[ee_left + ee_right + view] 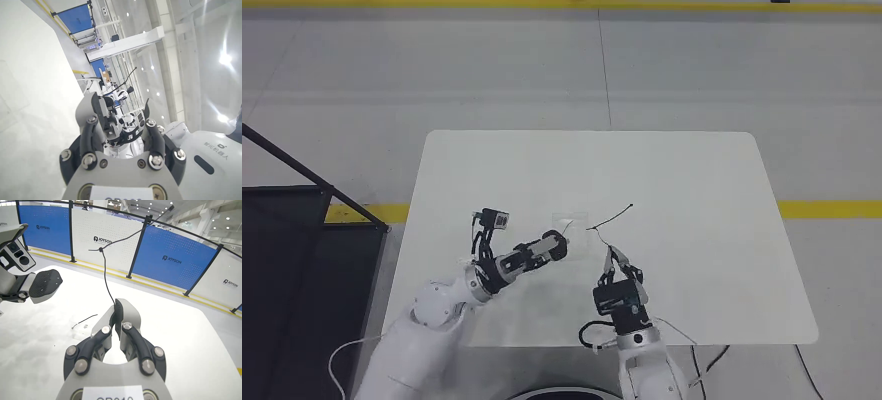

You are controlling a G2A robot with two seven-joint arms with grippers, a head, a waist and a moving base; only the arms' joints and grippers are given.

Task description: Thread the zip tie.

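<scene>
The right gripper (115, 308) is pinching one end of the zip tie (105, 275), holding it upright over the counter's (692, 200) near middle, seemingly so its free end is standing clear for the left gripper (562, 243), which is hanging spread just to its left.

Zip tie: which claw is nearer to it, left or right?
Right. The right claw is shut on the zip tie, gripping its lower end; the left claw is open, off to one side, not touching it.
</scene>
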